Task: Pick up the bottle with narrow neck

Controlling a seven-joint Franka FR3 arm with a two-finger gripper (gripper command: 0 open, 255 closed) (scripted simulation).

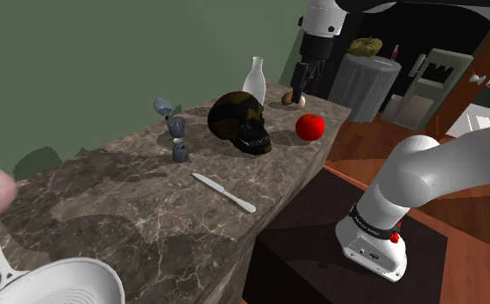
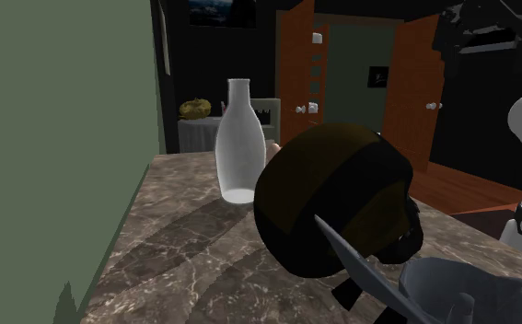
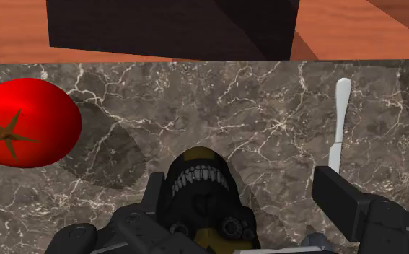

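Note:
The narrow-necked bottle (image 1: 254, 79) is white and stands upright at the far end of the marble counter (image 1: 130, 199), close to the green wall. In the second exterior view the bottle (image 2: 238, 143) rises just behind a dark skull (image 2: 337, 198). My black gripper (image 1: 299, 91) hangs above the counter's far corner, to the shoulder view's right of the bottle and apart from it. In the wrist view the gripper (image 3: 246, 198) is open, its fingers (image 3: 340, 198) standing wide apart with nothing clasped; the skull (image 3: 201, 184) shows far below between them.
A red tomato (image 1: 310, 127) lies beside the skull (image 1: 243, 121), near the counter's edge. A pale knife (image 1: 224, 191) rests mid-counter and a grey figurine (image 1: 175, 129) stands near the wall. Small egg-like things (image 1: 293, 99) sit under the gripper. A white frying pan occupies the near end.

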